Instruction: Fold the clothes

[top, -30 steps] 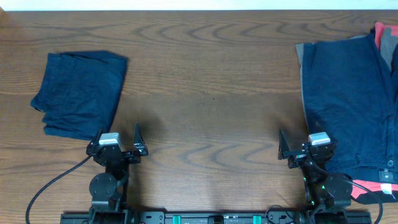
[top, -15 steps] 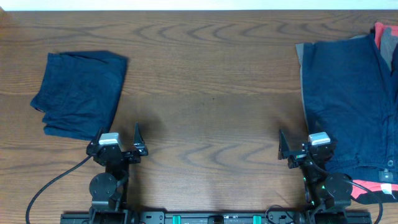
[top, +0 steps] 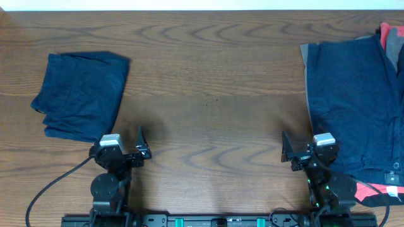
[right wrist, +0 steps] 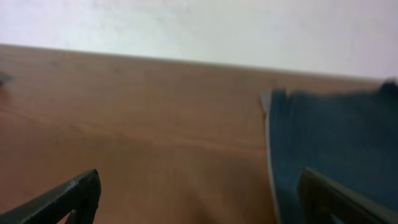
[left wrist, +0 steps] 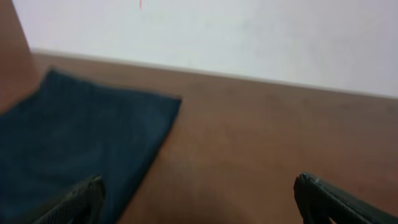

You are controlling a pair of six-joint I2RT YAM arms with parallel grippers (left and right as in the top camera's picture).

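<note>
Overhead, nearest the arm bases, the left gripper (top: 120, 140) is raised over the front of the wooden table (top: 214, 94). Its fingers are spread wide with nothing between them. The right gripper (top: 311, 144) sits the same way on the opposite side, also wide apart and empty.

The left gripper's outer finger is just beside the near right corner of a folded navy garment (top: 82, 94). This is a compact rectangle with a fairly straight right edge and a rumpled left one. In the left wrist view, its far corner (left wrist: 177, 99) ends just short of the pale wall (left wrist: 249, 37).

The right gripper's outer finger overlaps the near left edge of the unfolded navy piece (top: 353, 107). That piece runs off the right side of the picture (so its full outline cannot be seen). A grey garment (top: 303, 69) shows as a thin strip along its left edge, and a red garment (top: 391, 38) peeks out at the far right corner.

Between the two piles, bare wood stretches from the grippers to the table's far edge.
</note>
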